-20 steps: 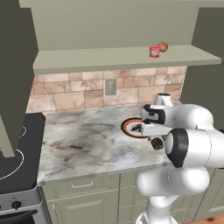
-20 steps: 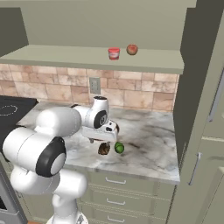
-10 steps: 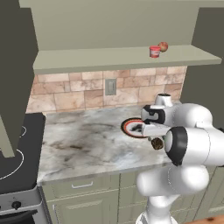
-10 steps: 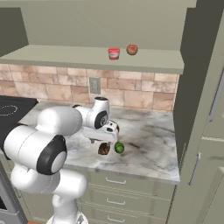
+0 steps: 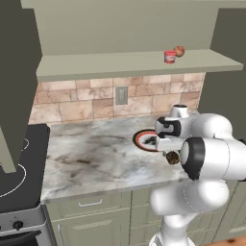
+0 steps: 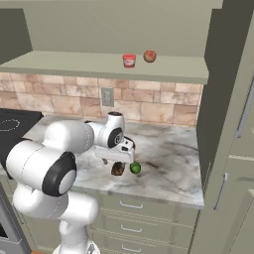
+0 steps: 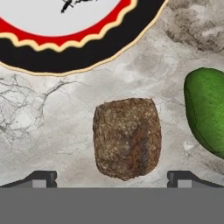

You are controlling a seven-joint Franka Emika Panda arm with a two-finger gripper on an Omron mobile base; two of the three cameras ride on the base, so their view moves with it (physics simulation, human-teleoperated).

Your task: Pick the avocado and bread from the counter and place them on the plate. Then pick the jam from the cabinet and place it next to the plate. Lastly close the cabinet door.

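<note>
The bread (image 7: 127,138), a rough dark brown lump, lies on the marbled counter (image 7: 52,127) right under my open gripper (image 7: 113,178), whose fingertips (image 7: 43,178) stand wide on either side of it. The glossy green avocado (image 7: 205,116) lies just to one side of the bread, also seen as avocado (image 6: 135,168) beside the bread (image 6: 118,169). The plate (image 7: 87,52) with its red and black rim sits just beyond, holding nothing that I can see. From the left base, the gripper (image 5: 169,150) hovers over the bread (image 5: 172,157) at the plate's (image 5: 142,139) near edge. The red jam (image 5: 169,56) stands on the open cabinet's shelf (image 5: 120,65).
A reddish apple-like ball (image 5: 179,51) sits beside the jam on the shelf. A stove (image 5: 14,168) borders the counter at the left. A tall cabinet (image 6: 233,149) closes off the counter's right end. A wall outlet (image 5: 121,95) is set in the tiled backsplash.
</note>
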